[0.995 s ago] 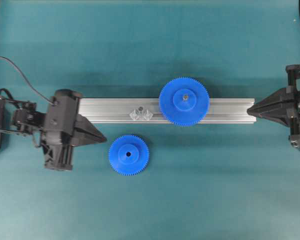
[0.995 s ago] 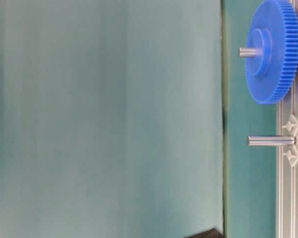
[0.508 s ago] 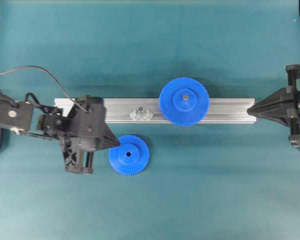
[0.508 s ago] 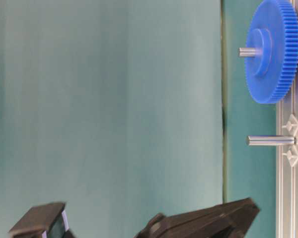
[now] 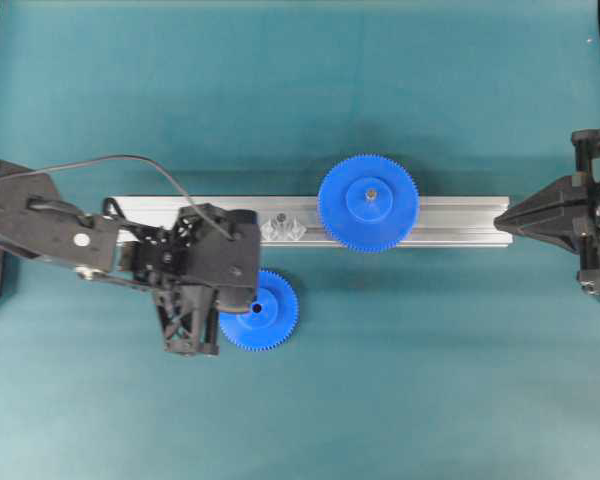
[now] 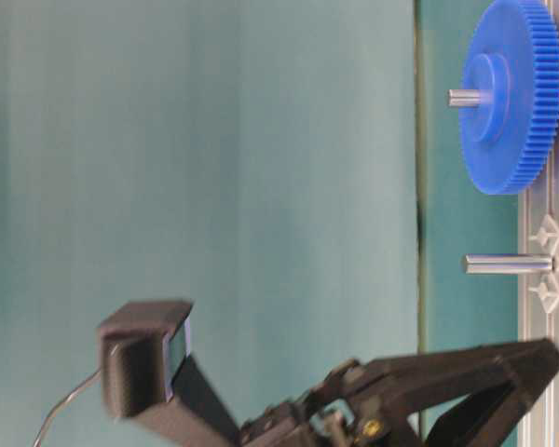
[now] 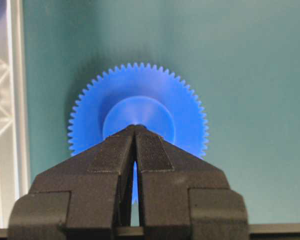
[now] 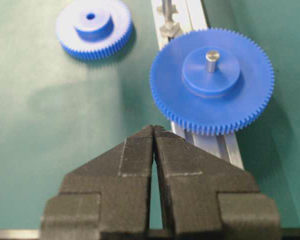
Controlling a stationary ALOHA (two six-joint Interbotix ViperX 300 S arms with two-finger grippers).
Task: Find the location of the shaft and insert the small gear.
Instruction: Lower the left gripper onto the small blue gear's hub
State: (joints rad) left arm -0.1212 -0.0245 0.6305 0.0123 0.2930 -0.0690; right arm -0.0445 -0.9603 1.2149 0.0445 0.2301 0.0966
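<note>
The small gear, blue with a raised hub, lies flat on the green mat in front of the rail. My left gripper is shut and empty, with its tips over the hub centre. In the left wrist view the closed left gripper hides the hole of the small gear; I cannot tell if they touch. The shaft stands upright on the rail, a thin silver pin between the two gears. My right gripper is shut and empty at the rail's right end.
A larger blue gear sits on its own pin on the aluminium rail, right of the shaft. In the right wrist view it lies just beyond the right gripper. Black frame posts stand at both side edges.
My left arm has swung right and pitched down until its shut tips came over the small gear's hub. The gears, the shaft and the right arm have not moved.
</note>
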